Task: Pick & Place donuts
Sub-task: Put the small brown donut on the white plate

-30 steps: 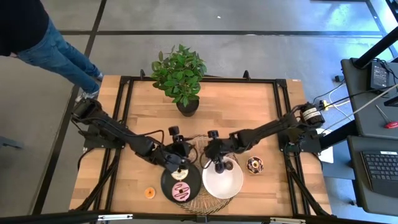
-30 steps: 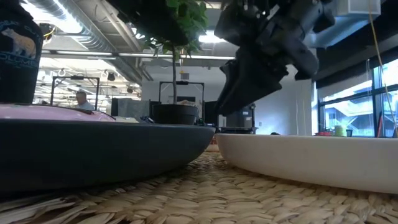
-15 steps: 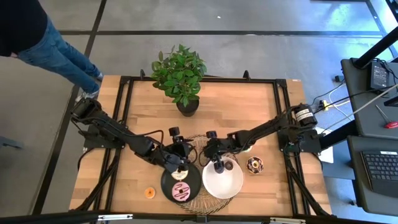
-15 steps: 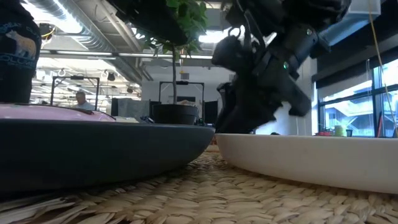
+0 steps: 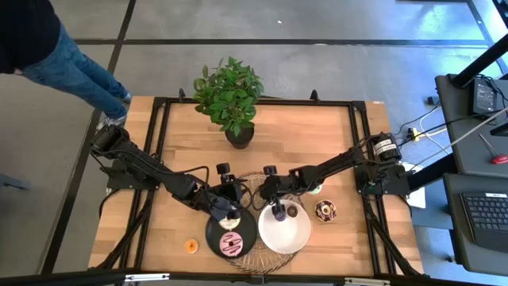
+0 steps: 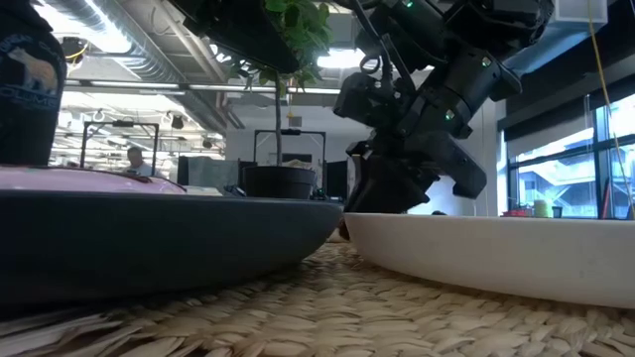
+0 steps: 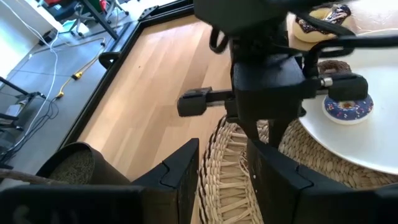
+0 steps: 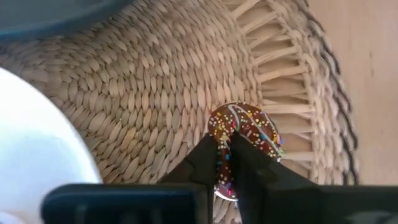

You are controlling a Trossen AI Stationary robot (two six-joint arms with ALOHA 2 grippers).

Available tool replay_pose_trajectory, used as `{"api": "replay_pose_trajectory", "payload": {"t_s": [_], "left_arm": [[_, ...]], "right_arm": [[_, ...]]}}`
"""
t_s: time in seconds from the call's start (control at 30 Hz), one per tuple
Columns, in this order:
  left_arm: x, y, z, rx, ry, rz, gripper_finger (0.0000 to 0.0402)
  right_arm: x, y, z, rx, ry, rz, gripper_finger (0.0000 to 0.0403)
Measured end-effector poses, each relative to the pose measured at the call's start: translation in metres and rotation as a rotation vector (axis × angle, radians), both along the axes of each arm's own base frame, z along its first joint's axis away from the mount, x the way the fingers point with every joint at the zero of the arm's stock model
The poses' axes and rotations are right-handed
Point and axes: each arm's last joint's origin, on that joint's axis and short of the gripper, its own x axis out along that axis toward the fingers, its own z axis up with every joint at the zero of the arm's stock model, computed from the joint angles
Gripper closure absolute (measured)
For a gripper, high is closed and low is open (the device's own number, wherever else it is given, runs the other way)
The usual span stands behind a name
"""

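Observation:
My right gripper (image 5: pixel 277 211) hangs over the woven mat (image 8: pixel 155 93) at the far rim of the white plate (image 5: pixel 284 236), shut on a small brown sprinkled donut (image 8: pixel 244 132). My left gripper (image 5: pixel 228 213) is open above the far edge of the black plate (image 5: pixel 244 232) and touches nothing. A pink donut (image 5: pixel 230 245) and a pale one (image 5: pixel 228 225) lie on the black plate. A purple mini (image 7: pixel 348 106) lies flat on the white plate. A large chocolate donut (image 5: pixel 325 210) and an orange mini (image 5: pixel 190 246) lie on the table. My right gripper pinches the small sprinkled donut by one side of its ring (image 8: pixel 225 144) between the two fingers, coming from above and pointing down. The donut is held roughly flat beyond the fingertips, just over the mat; whether it touches the mat, I cannot tell.
A potted plant (image 5: pixel 230 95) stands at the table's far middle. The two plates sit side by side on the round mat near the near edge, both arms reaching in close together. A person's legs (image 5: pixel 71 67) show beyond the far left corner. Bare wood lies left and right.
My right gripper has come down toward the mat at the white plate's far rim and shifted slightly toward the table's left, and has closed on the small donut. My left arm has kept still.

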Motion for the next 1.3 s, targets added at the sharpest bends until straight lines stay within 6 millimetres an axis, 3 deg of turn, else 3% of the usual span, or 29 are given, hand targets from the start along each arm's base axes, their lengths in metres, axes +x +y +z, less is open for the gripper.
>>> {"api": "replay_pose_trajectory", "payload": {"t_s": [0.1, 0.23, 0.43, 0.6, 0.87, 1.3], "left_arm": [[0.000, 0.000, 0.000, 0.000, 0.000, 0.000, 0.0272], [0.000, 0.000, 0.000, 0.001, 0.000, 0.000, 0.0272], [0.001, 0.002, 0.000, 0.001, 0.000, 0.008, 0.0272], [0.003, 0.007, 0.000, -0.013, -0.005, 0.026, 0.0272], [0.004, 0.010, 0.000, -0.036, -0.001, 0.024, 0.0272], [0.005, 0.008, -0.001, -0.071, 0.013, -0.012, 0.0272]], "right_arm": [[-0.004, 0.003, 0.013, 0.025, -0.015, 0.022, 0.0373], [-0.018, 0.016, 0.047, 0.068, -0.045, 0.062, 0.0373], [-0.048, 0.050, 0.072, 0.153, 0.005, 0.075, 0.0355], [-0.064, 0.082, 0.068, 0.175, 0.042, 0.069, 0.0358], [-0.087, 0.107, 0.061, 0.174, 0.080, -0.079, 0.0360], [-0.110, 0.107, 0.022, 0.322, 0.031, -0.145, 0.0360]]}}
